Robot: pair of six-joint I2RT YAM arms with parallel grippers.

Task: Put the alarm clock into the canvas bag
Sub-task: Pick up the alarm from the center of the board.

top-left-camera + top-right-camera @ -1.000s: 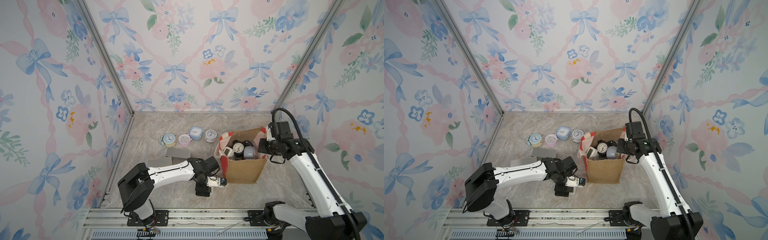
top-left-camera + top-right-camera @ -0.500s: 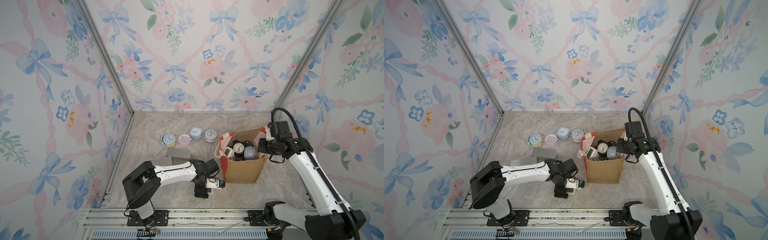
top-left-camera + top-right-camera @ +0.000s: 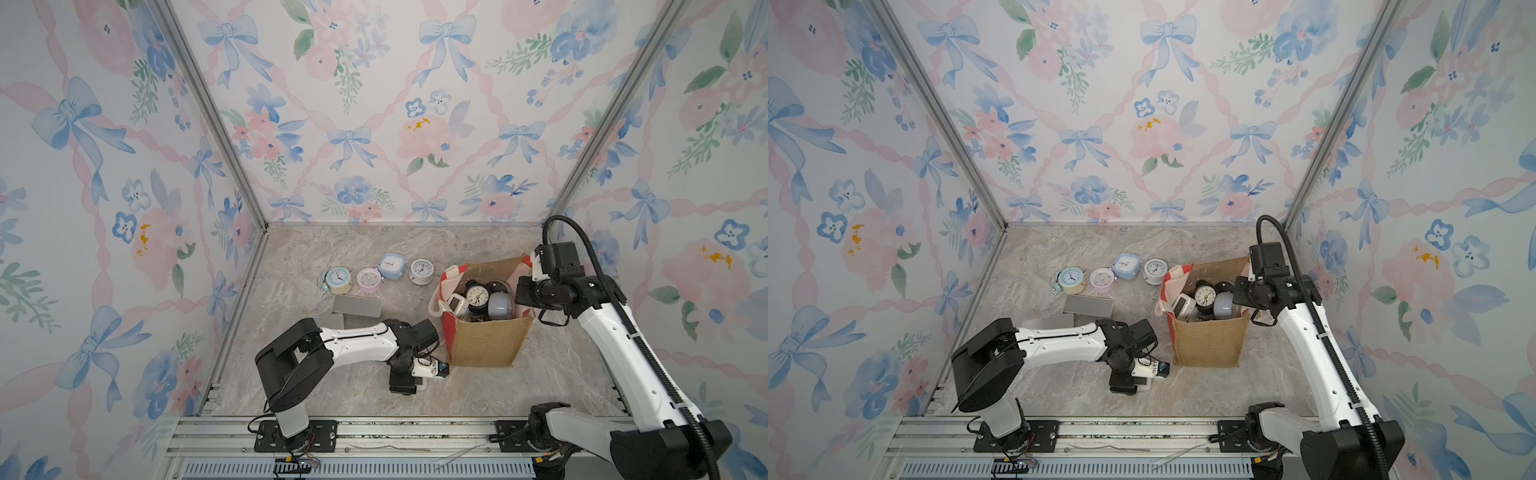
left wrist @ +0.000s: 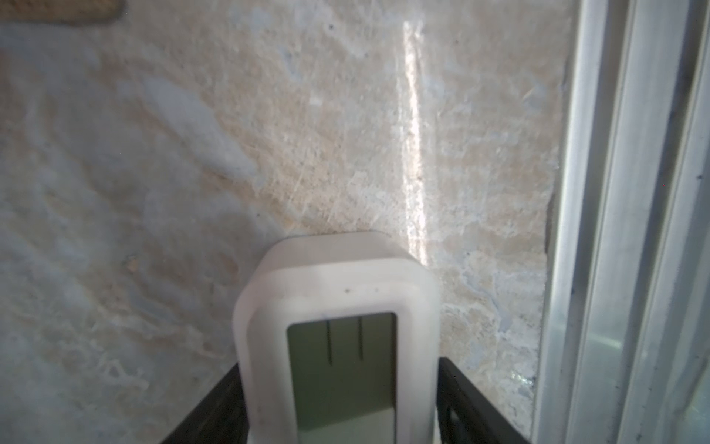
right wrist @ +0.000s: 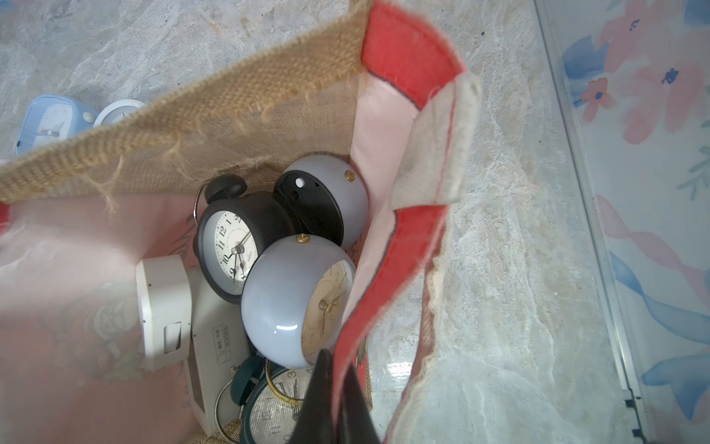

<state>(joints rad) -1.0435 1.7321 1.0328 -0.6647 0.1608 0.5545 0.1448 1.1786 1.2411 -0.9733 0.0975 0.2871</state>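
While the left arm stretches rightward, low over the near part of the table (image 3: 552, 374), the left gripper (image 4: 340, 369) sits just left of the near corner of the canvas bag (image 3: 484, 345). Its jaws are set wide, one black finger against each side of the white digital alarm clock (image 4: 334, 276). That clock is outside the bag, close to the near rail (image 3: 374, 432).

The right arm rises from the near right, bends over and reaches left. The right gripper (image 5: 334, 407) is pinched tight on the bag's red side-panel rim. The bag stands upright and open, right of centre.

Surface: grey-beige marbled top. Room: three walls (image 3: 374, 124) papered with flowers and blue bows.

Count, on the table: four clocks in a far row: blue-and-yellow (image 3: 337, 280), pink (image 3: 369, 279), blue square (image 3: 392, 266) and white (image 3: 421, 272). Two grey flat slabs (image 3: 356, 305) lie nearer.

Count, in the bag: at least five clocks, one black (image 5: 230, 246), two lavender-grey (image 5: 284, 303), one white and one dark teal. Anything deeper is hidden.
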